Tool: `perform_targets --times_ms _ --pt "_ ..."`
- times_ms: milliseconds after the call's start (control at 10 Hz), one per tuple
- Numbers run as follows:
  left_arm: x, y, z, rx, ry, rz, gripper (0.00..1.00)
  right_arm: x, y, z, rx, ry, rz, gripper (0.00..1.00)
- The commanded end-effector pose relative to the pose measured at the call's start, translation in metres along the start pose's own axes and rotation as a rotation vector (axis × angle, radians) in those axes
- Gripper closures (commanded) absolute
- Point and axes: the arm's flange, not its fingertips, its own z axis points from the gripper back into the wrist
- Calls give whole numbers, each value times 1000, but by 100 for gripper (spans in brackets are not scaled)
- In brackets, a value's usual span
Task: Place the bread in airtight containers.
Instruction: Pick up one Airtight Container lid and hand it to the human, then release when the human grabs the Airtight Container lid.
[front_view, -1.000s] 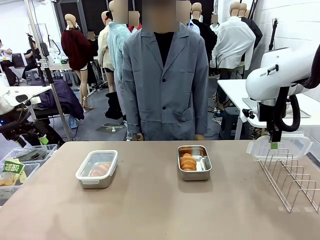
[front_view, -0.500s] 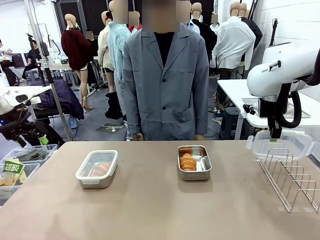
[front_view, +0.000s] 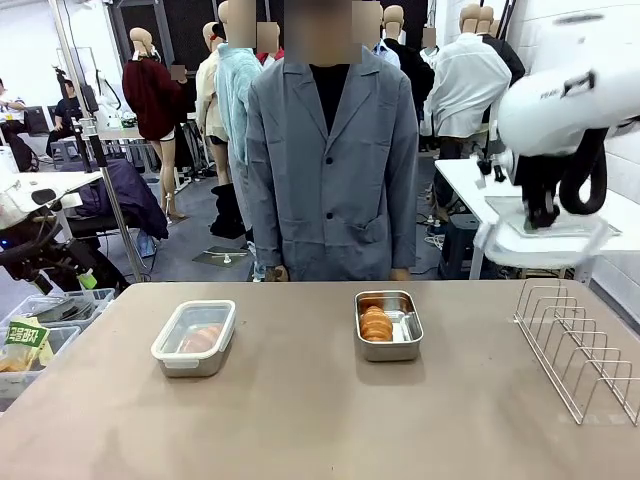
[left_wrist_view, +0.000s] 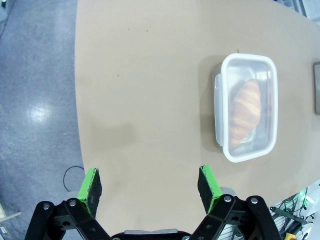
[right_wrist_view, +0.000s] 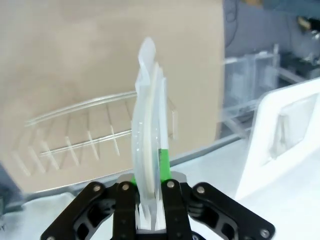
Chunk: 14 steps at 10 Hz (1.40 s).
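Two airtight containers sit on the brown table. The left container (front_view: 194, 337) wears a clear white-rimmed lid, with one bread (front_view: 203, 338) inside. The right steel container (front_view: 388, 326) is uncovered and holds another bread (front_view: 376, 323). My right gripper (front_view: 543, 216) hangs high at the right, shut on a clear lid (front_view: 545, 238); in the right wrist view that gripper (right_wrist_view: 150, 167) pinches the lid (right_wrist_view: 147, 125) edge-on. My left gripper (left_wrist_view: 150, 184) is open above bare table, with the lidded container (left_wrist_view: 247, 114) and its bread (left_wrist_view: 245, 110) ahead to the right.
A wire rack (front_view: 580, 345) stands at the table's right side, seen under the held lid as the rack (right_wrist_view: 95, 132). A person in a grey coat (front_view: 330, 160) stands at the far edge. Bins (front_view: 40, 330) sit beside the table's left end.
The right gripper closed on the clear lid at the wire rack and raised it well above the rack. The containers and bread stayed put.
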Motion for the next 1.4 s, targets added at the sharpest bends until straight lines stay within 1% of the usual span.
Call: perform_targets --times_ms 0,100,300,400,500,600,800,900,1300 --pt "-1 1 1 23 6 6 0 -3 24 43 -179 -98 117 100" --pt "-1 1 1 23 6 6 0 -2 24 73 -256 -161 143 100" --pt "-1 1 1 23 6 6 0 8 15 122 -359 -303 187 100" --pt "-1 1 1 23 6 6 0 22 4 141 -392 -392 198 100" --pt "-1 1 1 23 6 6 0 40 -8 154 -403 -449 200 100" --pt "-1 1 1 23 6 6 0 65 -24 162 -408 -484 180 100" --pt "-1 1 1 23 6 6 0 102 -41 163 -367 -498 207 100" --pt "-1 1 1 23 6 6 0 112 -43 161 -352 -484 202 100" --pt "-1 1 1 23 6 6 0 126 -47 157 -339 -473 196 100"
